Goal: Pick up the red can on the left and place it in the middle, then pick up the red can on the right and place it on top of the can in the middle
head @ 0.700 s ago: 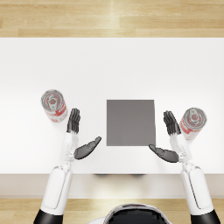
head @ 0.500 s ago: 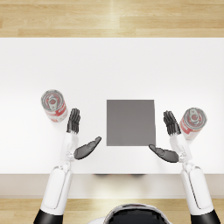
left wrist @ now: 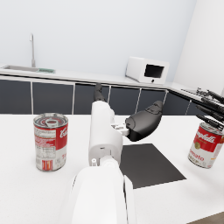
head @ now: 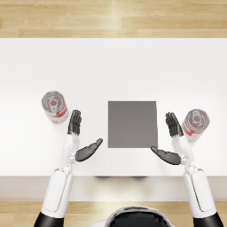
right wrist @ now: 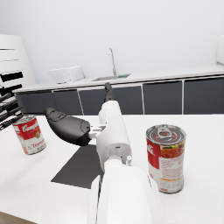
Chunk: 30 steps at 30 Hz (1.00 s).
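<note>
Nothing has been moved since earlier; both hands, left hand and right hand, are spread wide, empty. The left can, at the frame's left, is judged rigid and smooth, best gripped around its side.

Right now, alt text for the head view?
Two open hands, left hand and right hand, flank a dark mat on a white table. An upright red can stands outside each: left can, right can.

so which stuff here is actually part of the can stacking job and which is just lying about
Part of the job:
- left red soup can
- right red soup can
- dark grey mat in the middle
- left hand and right hand, both holding nothing

Just background:
- microwave
- sink tap
- dark cabinets
</note>
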{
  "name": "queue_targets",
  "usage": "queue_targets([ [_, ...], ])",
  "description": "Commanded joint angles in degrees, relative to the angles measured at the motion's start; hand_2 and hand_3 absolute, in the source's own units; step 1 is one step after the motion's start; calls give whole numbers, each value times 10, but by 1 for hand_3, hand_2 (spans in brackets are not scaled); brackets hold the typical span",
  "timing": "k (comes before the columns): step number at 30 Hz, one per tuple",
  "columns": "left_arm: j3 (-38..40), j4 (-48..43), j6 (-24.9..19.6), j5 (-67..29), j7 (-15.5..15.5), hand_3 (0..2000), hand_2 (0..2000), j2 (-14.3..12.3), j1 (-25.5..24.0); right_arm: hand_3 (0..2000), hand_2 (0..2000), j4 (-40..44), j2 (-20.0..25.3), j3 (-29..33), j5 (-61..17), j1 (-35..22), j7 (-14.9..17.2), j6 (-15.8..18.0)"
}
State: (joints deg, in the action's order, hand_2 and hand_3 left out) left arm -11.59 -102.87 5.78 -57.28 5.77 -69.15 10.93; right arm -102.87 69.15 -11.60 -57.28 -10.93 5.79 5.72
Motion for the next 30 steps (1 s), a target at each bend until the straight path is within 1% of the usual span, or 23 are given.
queue_targets([
  [1,0,0,0,0,0,0,0,0,0,0,0,0,0,0,0,0,0,0],
  [2,0,0,0,0,0,0,0,0,0,0,0,0,0,0,0,0,0,0],
  [3,-17,9,0,0,0,0,0,-1,1,0,0,0,0,0,0,0,0,0],
  [4,-15,8,-16,0,-16,0,0,-2,1,0,0,9,1,-17,0,-1,0,0],
  [5,-3,6,-28,0,-28,0,0,-8,8,0,0,3,5,-14,0,-5,-16,-16],
  [7,19,1,-43,0,-42,0,0,-18,21,0,0,-17,9,0,0,-5,-37,-36],
  [10,57,14,-52,-76,-52,0,0,-32,51,0,0,-41,16,35,-76,-10,-50,-49],
  [14,100,30,-56,-178,-56,0,0,-40,79,0,0,-49,22,74,-178,-16,-56,-55],
  [16,127,40,-57,-222,-57,0,0,-42,96,0,0,-58,25,98,-210,-19,-57,-56],
  [18,146,57,-57,-245,-57,0,0,-43,111,0,0,-62,27,120,-226,-23,-57,-57],
  [21,173,95,-58,-260,-58,0,0,-43,137,0,0,-62,29,156,-237,-20,-58,-57],
  [24,188,163,-58,-266,-58,0,0,-44,161,0,0,-49,31,177,-241,-13,-58,-57],
  [27,188,229,-58,-268,-58,0,0,-47,170,0,0,-23,34,192,-242,-9,-58,-57],
  [30,184,272,-58,-268,-58,0,0,-50,167,0,0,16,37,194,-243,1,-58,-57],
])
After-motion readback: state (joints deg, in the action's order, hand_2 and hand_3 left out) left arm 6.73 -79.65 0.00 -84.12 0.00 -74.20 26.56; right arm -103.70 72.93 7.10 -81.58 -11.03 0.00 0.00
